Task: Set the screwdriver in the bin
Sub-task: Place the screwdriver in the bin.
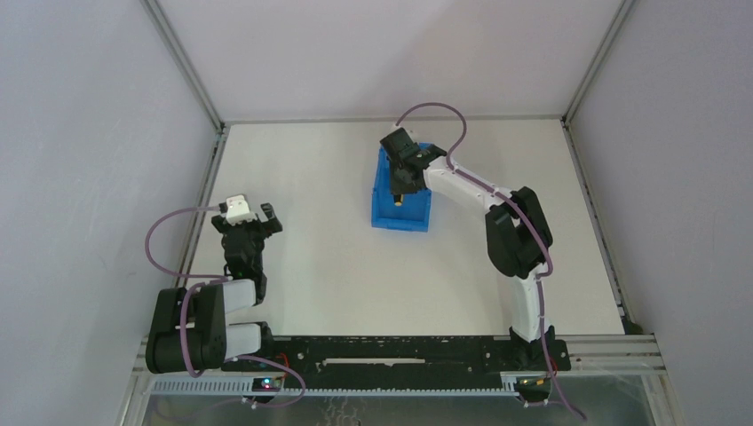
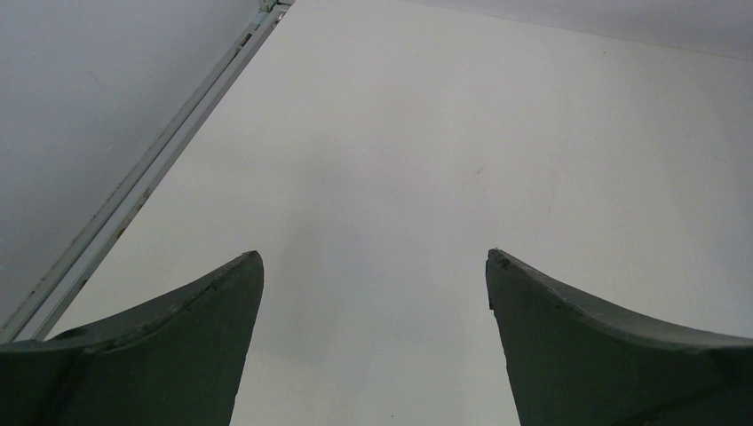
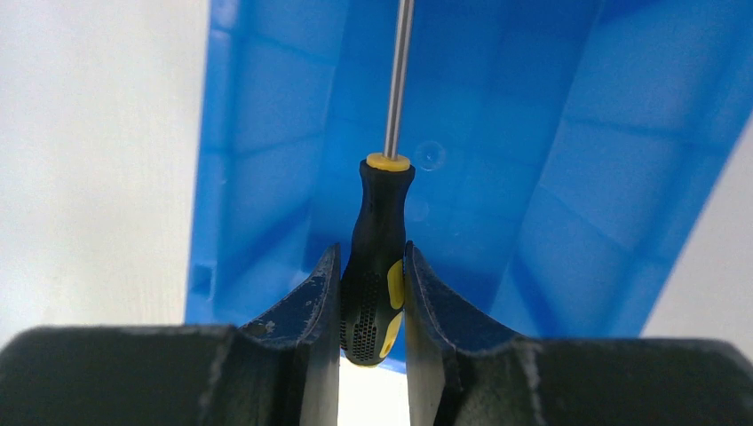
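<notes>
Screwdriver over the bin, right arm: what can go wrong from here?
1. The right gripper pinches only the butt end of the screwdriver handle, so it could pivot or slip.
2. The shaft tip is out of the wrist view; lowering further may jab the bin and shove it.
3. Released tilted, it might end up leaning on a wall rather than lying flat.
</notes>
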